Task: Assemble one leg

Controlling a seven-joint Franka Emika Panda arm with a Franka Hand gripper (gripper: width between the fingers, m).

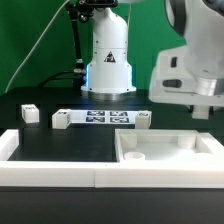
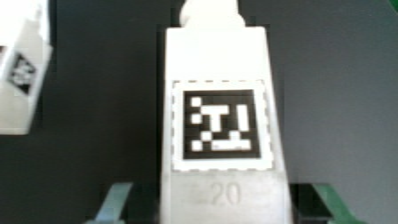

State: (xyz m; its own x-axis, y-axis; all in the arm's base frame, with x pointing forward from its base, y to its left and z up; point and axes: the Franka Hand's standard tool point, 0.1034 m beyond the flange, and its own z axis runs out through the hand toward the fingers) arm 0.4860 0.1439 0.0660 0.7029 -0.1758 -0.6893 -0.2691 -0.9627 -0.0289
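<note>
In the wrist view a white square leg [image 2: 221,100] with a black-and-white tag and the number 20 lies lengthwise between my fingers. My gripper [image 2: 222,205] is closed on the leg, with one green fingertip [image 2: 125,200] on each side of it. In the exterior view my gripper's white hand [image 1: 188,78] hangs at the right, above the table; this leg shows just below it. Other small tagged legs lie at the left [image 1: 28,113], [image 1: 61,119] and near the middle [image 1: 143,119].
The marker board [image 1: 98,118] lies in front of the robot base [image 1: 108,65]. A large white tray-like panel [image 1: 170,150] lies at the front right. A white rail [image 1: 50,170] runs along the front. Another tagged white part [image 2: 18,75] lies beside the leg.
</note>
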